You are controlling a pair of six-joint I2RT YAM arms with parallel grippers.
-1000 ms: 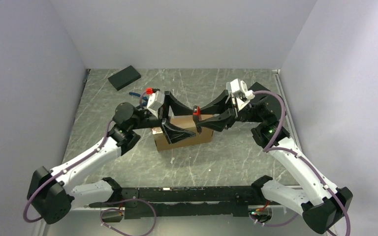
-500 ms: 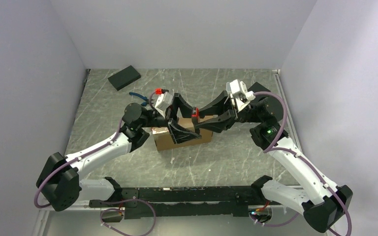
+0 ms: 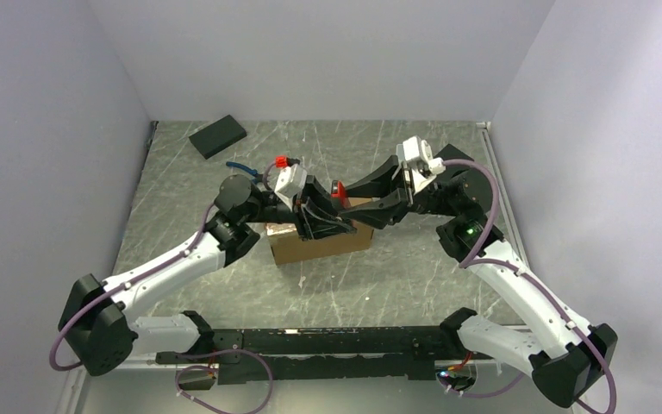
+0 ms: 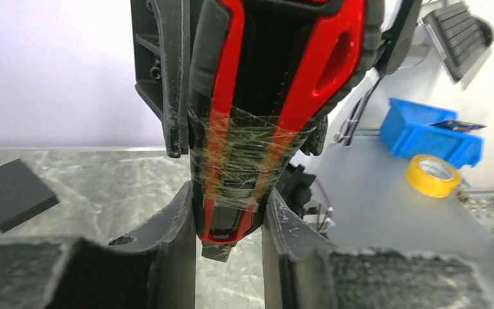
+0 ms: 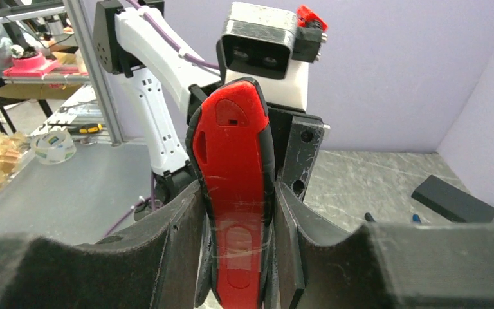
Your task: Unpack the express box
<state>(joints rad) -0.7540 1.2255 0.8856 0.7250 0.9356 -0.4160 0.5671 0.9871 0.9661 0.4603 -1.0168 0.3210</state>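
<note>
A black block (image 3: 217,136) lies at the far left corner of the tabletop (image 3: 414,276). Near the tabletop's middle, the left end effector (image 4: 228,219) is clenched on one end of a red-and-black utility knife (image 4: 244,129). The knife is above the express box (image 3: 319,246), which looks unopened, though the arms hide most of its top. The right end effector (image 5: 235,257) grips the knife's other end, so this looks like a hand-over. Cutting the seal, lifting the lid and emptying the box are all left to do.
</note>
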